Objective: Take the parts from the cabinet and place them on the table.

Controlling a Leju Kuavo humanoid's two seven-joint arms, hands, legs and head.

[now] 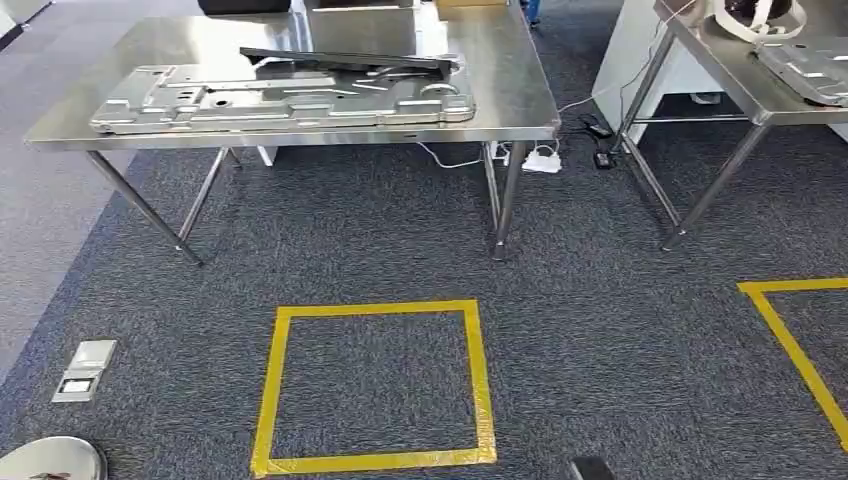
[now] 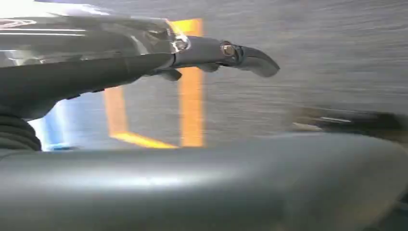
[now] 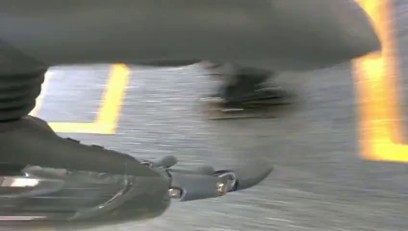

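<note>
A large stamped silver metal panel [image 1: 280, 100] lies flat on the steel table [image 1: 500, 110] ahead of me. A dark, long, flat part [image 1: 350, 60] rests across its far side. My left hand [image 2: 226, 50] hangs over the carpet with its fingers stretched out and nothing in them. My right hand [image 3: 211, 180] hangs the same way, fingers straight and empty. Both wrist views are blurred by motion. The cabinet is out of sight.
A second steel table [image 1: 740, 80] at the right carries another silver part [image 1: 810, 65]. A yellow tape square [image 1: 375, 385] marks the carpet before me, with another tape outline [image 1: 790, 340] at the right. A floor socket [image 1: 85, 370] and a power strip [image 1: 540, 160] lie on the carpet.
</note>
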